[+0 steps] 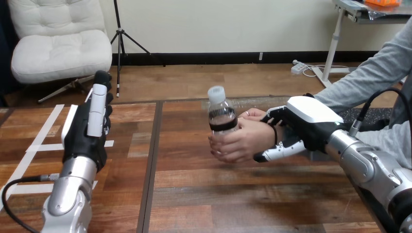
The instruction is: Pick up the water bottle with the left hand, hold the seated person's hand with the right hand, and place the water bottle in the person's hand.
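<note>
Well, the handover looks all but done: the water bottle (222,114) stands upright in the person's hand (243,141) above the table (233,199), the right hand (308,117) clasping that wrist (270,130), fingers over, thumb beneath. Off to the side the left hand (90,131) is raised, fingers straight, holding nothing, so next, I'd judge, comes a gentle release of the wrist. No writing reads on the bottle's dark label (223,126).
</note>
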Robot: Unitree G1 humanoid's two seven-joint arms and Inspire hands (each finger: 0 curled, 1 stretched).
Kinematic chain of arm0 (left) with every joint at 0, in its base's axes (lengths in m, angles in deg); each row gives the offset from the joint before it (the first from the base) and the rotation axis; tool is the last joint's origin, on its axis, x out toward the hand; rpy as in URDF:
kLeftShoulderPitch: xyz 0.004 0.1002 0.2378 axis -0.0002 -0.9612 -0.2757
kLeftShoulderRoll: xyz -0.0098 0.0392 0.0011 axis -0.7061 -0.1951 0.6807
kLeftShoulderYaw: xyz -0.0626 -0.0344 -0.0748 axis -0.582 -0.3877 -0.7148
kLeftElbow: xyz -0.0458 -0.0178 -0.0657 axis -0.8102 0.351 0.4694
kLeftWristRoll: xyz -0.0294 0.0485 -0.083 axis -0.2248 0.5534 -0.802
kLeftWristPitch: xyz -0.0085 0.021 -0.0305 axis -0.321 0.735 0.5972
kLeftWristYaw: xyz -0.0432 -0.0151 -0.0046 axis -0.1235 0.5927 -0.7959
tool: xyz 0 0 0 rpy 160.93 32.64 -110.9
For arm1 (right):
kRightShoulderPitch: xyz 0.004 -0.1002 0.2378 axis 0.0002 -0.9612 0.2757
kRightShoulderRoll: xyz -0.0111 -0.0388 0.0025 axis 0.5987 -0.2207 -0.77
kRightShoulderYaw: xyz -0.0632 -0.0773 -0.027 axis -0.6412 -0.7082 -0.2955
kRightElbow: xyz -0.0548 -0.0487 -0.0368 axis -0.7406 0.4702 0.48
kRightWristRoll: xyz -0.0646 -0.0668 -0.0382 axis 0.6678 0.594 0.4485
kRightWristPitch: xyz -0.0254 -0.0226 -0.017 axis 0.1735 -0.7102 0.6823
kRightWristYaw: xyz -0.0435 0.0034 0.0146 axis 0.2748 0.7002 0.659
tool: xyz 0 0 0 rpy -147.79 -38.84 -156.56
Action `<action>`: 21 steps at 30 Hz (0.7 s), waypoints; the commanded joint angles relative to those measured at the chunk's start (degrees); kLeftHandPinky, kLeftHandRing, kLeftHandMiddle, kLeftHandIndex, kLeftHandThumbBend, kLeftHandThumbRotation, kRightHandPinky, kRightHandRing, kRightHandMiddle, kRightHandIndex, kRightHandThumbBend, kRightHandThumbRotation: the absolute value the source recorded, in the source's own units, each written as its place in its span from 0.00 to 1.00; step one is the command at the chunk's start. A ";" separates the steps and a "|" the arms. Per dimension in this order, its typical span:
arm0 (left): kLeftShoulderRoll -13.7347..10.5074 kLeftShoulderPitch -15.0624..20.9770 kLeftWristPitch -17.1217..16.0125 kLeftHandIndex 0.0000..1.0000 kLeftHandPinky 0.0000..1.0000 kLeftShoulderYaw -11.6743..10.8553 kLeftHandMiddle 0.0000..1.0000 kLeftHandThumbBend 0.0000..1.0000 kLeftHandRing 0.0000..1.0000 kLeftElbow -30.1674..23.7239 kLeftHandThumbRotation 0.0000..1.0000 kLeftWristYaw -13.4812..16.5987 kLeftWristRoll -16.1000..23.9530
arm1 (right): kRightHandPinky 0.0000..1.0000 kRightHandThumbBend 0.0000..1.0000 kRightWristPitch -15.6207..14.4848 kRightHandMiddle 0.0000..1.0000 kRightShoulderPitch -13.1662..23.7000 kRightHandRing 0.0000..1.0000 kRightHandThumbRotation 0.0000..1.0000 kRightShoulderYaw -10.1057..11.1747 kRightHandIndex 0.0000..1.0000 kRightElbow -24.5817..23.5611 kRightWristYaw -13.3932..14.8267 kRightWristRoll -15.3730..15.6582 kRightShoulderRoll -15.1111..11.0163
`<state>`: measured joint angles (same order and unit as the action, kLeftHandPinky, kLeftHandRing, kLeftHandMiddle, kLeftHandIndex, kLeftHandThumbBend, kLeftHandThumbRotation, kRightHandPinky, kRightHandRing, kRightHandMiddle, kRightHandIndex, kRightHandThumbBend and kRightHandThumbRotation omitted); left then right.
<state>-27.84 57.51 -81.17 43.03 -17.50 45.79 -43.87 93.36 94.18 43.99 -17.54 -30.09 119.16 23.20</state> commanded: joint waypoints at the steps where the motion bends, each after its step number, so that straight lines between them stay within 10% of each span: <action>1: -0.92 0.91 -0.47 0.95 1.00 -0.51 0.99 0.96 0.99 -3.37 1.00 -0.26 -1.23 | 0.58 1.00 -0.58 0.73 4.43 0.70 0.73 0.64 0.75 -3.40 -1.65 -0.67 -1.40; 21: -1.00 -2.86 -1.36 0.96 1.00 -0.57 1.00 0.89 1.00 -7.01 0.98 -0.51 -2.47 | 0.67 1.00 -3.92 0.80 0.25 0.77 0.87 4.80 0.81 -10.82 -9.13 -7.23 -2.30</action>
<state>-27.81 54.27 -81.19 42.92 -20.66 45.68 -45.70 90.05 93.71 46.09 -23.76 -38.45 114.28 23.07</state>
